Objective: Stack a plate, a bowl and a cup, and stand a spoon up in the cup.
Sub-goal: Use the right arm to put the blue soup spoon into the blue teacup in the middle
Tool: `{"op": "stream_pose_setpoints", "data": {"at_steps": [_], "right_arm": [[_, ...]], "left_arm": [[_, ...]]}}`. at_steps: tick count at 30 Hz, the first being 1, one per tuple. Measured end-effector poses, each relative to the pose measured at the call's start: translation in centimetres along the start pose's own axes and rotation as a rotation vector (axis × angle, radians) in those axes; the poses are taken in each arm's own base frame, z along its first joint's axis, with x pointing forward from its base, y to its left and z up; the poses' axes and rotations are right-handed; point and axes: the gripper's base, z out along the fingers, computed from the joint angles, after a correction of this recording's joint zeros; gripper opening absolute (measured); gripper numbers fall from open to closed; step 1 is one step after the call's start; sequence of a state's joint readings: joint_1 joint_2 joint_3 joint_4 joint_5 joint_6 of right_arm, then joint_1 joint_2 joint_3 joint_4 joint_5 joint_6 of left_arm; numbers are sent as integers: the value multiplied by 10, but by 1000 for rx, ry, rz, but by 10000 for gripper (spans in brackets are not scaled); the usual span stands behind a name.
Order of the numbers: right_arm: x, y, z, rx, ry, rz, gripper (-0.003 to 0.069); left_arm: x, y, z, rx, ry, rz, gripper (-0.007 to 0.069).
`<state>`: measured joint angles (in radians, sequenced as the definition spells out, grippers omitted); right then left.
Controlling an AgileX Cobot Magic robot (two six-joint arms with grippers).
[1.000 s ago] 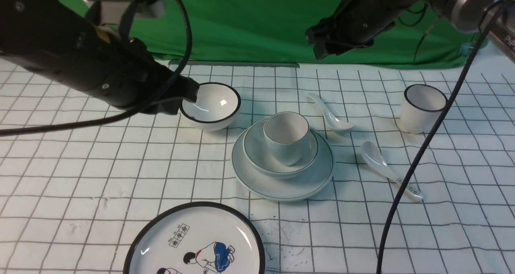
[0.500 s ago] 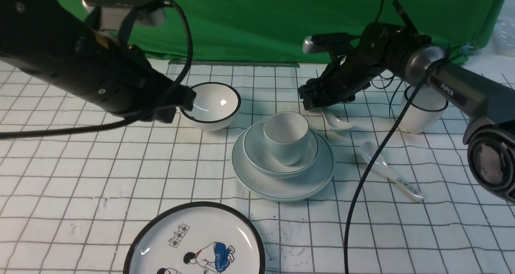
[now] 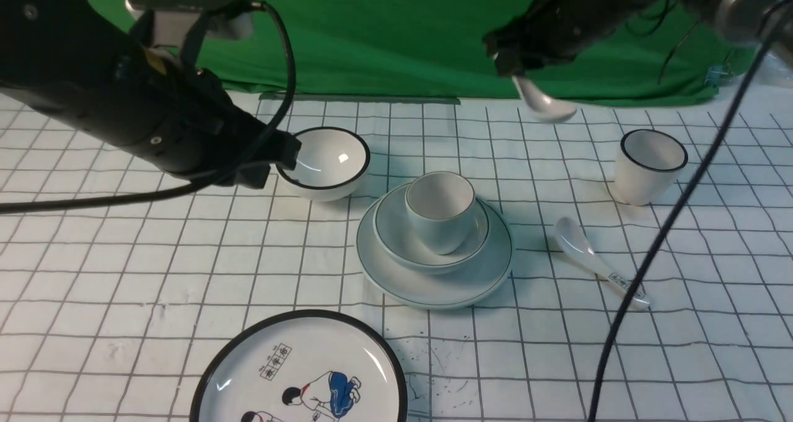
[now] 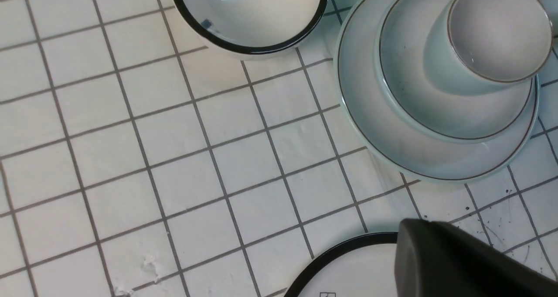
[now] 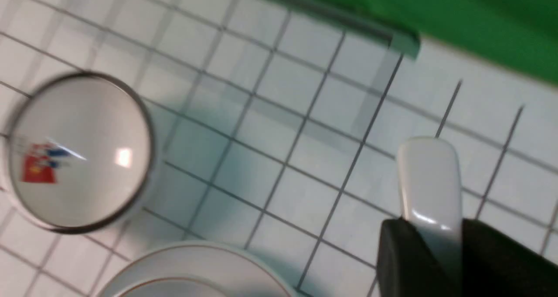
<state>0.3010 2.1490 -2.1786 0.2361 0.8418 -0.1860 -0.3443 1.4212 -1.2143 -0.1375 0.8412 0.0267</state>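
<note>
The plain plate (image 3: 433, 289) lies mid-table with the shallow bowl (image 3: 396, 236) on it and the small cup (image 3: 441, 214) upright in the bowl. The left wrist view shows the same plate (image 4: 379, 127), bowl (image 4: 418, 96) and cup (image 4: 497, 31). The plain white spoon (image 3: 545, 105) hangs in the air behind and right of the stack, scoop down. My right gripper (image 3: 511, 62) is shut on its handle. In the right wrist view the spoon (image 5: 429, 179) sticks out between the right gripper (image 5: 436, 262) fingers. My left gripper (image 3: 291, 152) is shut and empty beside a black-rimmed bowl.
A black-rimmed bowl (image 3: 325, 162) stands left of the stack. A black-rimmed cup (image 3: 650, 165) is at the right, with a labelled spoon (image 3: 595, 261) lying in front of it. A cartoon plate (image 3: 303, 372) sits at the front edge. The right arm's cable (image 3: 650, 254) hangs across the right side.
My right gripper came down onto the plain spoon on the table, closed on its handle and lifted it up toward the back. The left arm stayed put.
</note>
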Motion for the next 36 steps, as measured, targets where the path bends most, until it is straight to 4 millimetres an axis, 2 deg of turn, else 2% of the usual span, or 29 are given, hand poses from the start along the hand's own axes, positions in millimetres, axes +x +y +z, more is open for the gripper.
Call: {"op": "stream_pose_setpoints", "data": {"at_steps": [1, 2, 3, 4, 6, 7, 9, 11, 12, 13, 15, 21, 30, 36], "right_arm": [[-10, 16, -39, -5, -75, -46, 167], [-10, 20, -41, -9, -76, -53, 167], [-9, 45, -68, -26, -160, -95, 167], [-9, 55, -80, -30, -226, -110, 167], [6, 72, -77, -38, -299, -127, 167], [5, 77, -81, -39, -347, -131, 167], [36, 97, -62, -29, -526, -134, 167], [66, 102, -39, -8, -605, -131, 167], [67, 104, -38, -4, -643, -131, 167], [94, 105, -19, 12, -682, -127, 167], [115, 104, -1, 26, -732, -109, 167], [126, 102, 31, 30, -759, -85, 167], [126, 107, 60, 11, -752, -163, 167], [135, 106, 80, 12, -703, -171, 168]], "left_arm": [[0, 0, 0, 0, -3, 0, 1], [0, 0, 0, 0, -2, 0, 1], [0, 0, 0, 1, -5, -6, 1], [-1, 0, 0, 1, -6, -7, 1], [-1, 0, 0, 1, -6, -10, 1], [-1, 0, 0, 1, -7, -10, 1], [-1, 0, 0, 1, -7, -10, 1], [-1, 0, 0, 0, -7, -10, 1], [-1, 0, 0, 0, -7, -10, 1], [-1, 0, 0, 0, -7, -10, 1], [-1, 0, 0, 0, -8, -10, 1], [-3, 0, 0, -1, -36, -8, 1], [-3, 0, 0, 0, -36, -18, 1], [-1, 0, 0, -4, -10, -24, 1]]}}
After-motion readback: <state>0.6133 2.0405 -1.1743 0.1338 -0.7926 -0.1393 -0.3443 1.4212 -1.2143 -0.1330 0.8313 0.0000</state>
